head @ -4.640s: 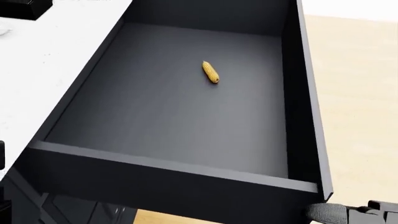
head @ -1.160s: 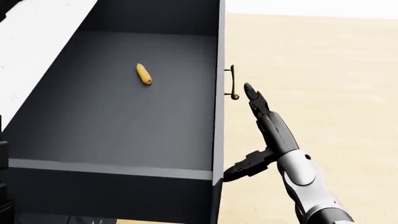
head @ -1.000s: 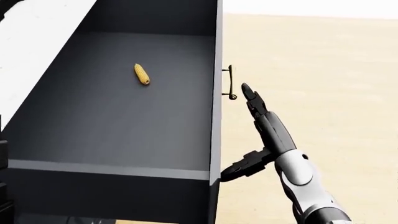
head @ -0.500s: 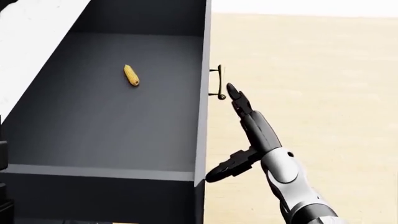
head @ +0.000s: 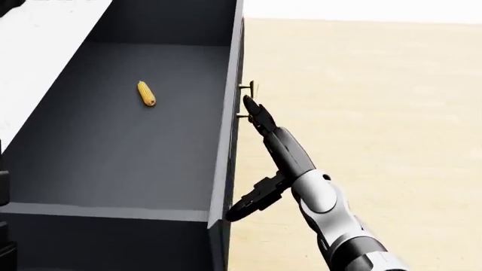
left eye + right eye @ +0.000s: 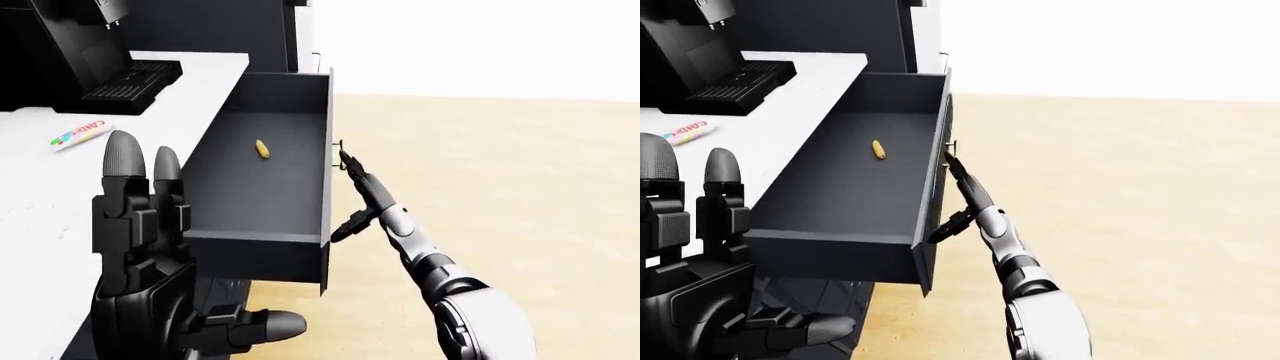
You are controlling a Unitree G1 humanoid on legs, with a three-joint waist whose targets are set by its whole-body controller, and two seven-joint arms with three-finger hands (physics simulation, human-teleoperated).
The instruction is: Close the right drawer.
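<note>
The right drawer (image 5: 224,148) stands pulled out from under the white counter (image 6: 40,180), a dark tray with a small corn cob (image 5: 146,93) lying inside. Its brass handle (image 5: 246,86) sits on the front panel, at the drawer's right side in the head view. My right hand (image 5: 252,155) is open, its long fingers (image 5: 260,118) stretched flat along that panel with the tips just below the handle and the thumb (image 5: 244,204) spread lower against the panel. My left hand (image 6: 150,247) is raised at the left of the left-eye view, fingers upright and open, holding nothing.
A black coffee machine (image 6: 90,45) and a candy wrapper (image 6: 78,136) rest on the counter. A tall dark cabinet (image 6: 220,30) rises behind the drawer. Light wooden floor (image 6: 500,187) spreads to the right of the drawer.
The drawer's front and the corn have slid left in the head view while the counter's edge barely shifted. My right hand followed leftward, its fingertips now against the panel at the handle.
</note>
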